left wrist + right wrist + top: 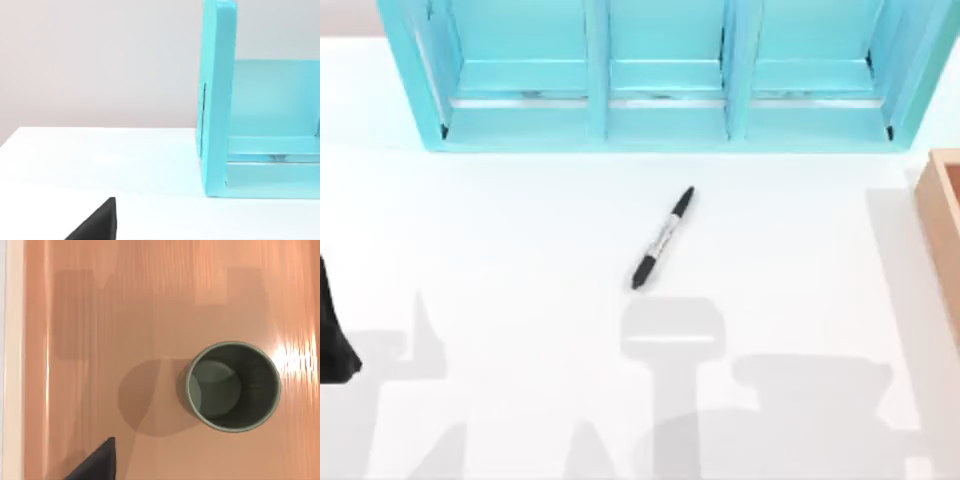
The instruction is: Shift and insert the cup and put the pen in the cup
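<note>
Right tool (95,462) hangs over the wooden tray (75,315), cup (233,386) upright below, prob. lining up a grab; can't tell if open. Left tool (335,335) idle at bench (520,230) edge. Pen (662,238) lies flat w/ shelf (660,70) behind.

You're looking at a rendered sim tabletop, not a real room: flat white table (520,230), blank grey wall behind. Props: turquoise three-bay open shelf unit (665,75) & orange-brown wooden tray (942,230) w/ raised rim.
</note>
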`<action>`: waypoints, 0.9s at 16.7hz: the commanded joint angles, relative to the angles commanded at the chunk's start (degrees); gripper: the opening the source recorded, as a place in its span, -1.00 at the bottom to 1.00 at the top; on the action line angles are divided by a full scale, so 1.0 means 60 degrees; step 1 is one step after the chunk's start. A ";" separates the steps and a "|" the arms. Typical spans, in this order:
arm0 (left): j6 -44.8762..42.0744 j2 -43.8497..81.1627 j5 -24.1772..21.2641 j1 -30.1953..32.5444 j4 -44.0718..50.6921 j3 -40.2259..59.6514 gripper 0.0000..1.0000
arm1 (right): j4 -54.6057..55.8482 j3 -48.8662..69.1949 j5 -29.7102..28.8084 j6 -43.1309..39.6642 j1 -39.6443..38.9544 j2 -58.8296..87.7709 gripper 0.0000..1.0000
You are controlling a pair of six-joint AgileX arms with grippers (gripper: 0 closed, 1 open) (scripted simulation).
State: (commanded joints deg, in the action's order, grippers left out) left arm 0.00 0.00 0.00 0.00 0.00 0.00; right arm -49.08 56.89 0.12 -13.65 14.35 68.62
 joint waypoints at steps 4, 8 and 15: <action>0.0000 0.0000 0.0000 0.0000 0.0000 0.0000 1.00 | -0.2254 0.2595 -0.0002 -0.0639 0.0658 0.3033 1.00; 0.0000 0.0000 0.0000 0.0000 0.0000 0.0000 1.00 | -0.3729 0.4521 -0.0007 -0.1087 0.1113 0.5162 1.00; 0.0000 0.0000 0.0000 0.0000 0.0000 0.0000 1.00 | -0.4243 0.5232 -0.0009 -0.1247 0.1280 0.5870 1.00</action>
State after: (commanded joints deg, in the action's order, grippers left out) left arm 0.00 0.00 0.00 0.00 0.00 0.00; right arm -74.54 88.28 0.07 -21.14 22.04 103.83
